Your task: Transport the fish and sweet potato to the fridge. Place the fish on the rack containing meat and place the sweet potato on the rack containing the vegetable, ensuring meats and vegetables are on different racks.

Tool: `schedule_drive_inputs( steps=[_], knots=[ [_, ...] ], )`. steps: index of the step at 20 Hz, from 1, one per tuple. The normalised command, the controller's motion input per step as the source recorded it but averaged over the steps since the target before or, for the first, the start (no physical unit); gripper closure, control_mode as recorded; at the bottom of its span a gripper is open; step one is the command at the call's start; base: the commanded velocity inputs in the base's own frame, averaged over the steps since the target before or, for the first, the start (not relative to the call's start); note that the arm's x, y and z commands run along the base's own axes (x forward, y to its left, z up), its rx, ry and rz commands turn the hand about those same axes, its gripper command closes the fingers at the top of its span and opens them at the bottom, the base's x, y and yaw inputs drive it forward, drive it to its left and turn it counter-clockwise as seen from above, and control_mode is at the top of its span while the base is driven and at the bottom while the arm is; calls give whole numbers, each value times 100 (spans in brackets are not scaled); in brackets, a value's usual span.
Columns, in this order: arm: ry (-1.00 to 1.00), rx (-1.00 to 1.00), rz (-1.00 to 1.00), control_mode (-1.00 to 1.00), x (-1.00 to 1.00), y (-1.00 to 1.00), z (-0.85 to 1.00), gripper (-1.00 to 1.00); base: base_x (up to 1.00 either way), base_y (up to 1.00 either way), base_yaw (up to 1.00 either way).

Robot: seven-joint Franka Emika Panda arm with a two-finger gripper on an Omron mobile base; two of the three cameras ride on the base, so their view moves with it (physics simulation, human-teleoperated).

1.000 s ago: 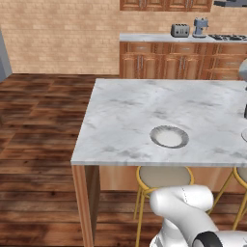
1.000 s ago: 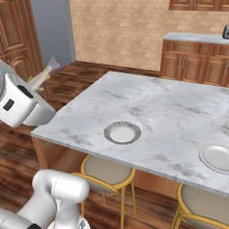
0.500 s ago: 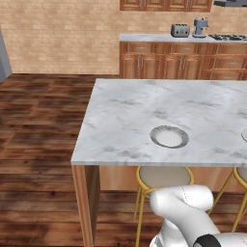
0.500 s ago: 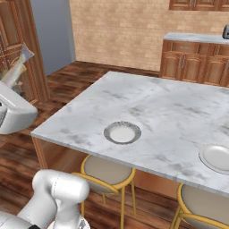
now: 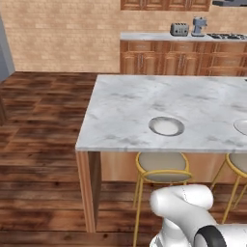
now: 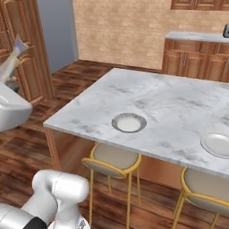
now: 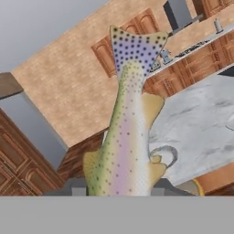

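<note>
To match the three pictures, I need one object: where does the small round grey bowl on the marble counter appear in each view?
Left base view: small round grey bowl, near the counter's front edge, centre.
Right base view: bowl, centre-left.
Hand view: bowl, partly behind the spotted fish.
Shared landmark: white marble counter.

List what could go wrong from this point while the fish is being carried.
1. The fish is pinched only near its lower end, and its long body sticks far out past the gripper, so it may twist or slip during a swing.
2. In the right base view the raised tail sticks up and could clip something on the way.
</note>
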Motion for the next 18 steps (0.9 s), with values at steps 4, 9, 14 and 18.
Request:
schedule_drive_inputs(
  steps=[4, 9, 14, 18],
  knots=[
    [0, 0, 0, 100, 0, 0, 0, 100, -97, 54, 9],
    [0, 0, 0, 100, 0, 0, 0, 100, -52, 100, 34],
    [0, 0, 0, 100, 0, 0, 0, 100, 0, 90, 69],
    [0, 0, 0, 100, 0, 0, 0, 100, 0, 33, 92]
  ],
)
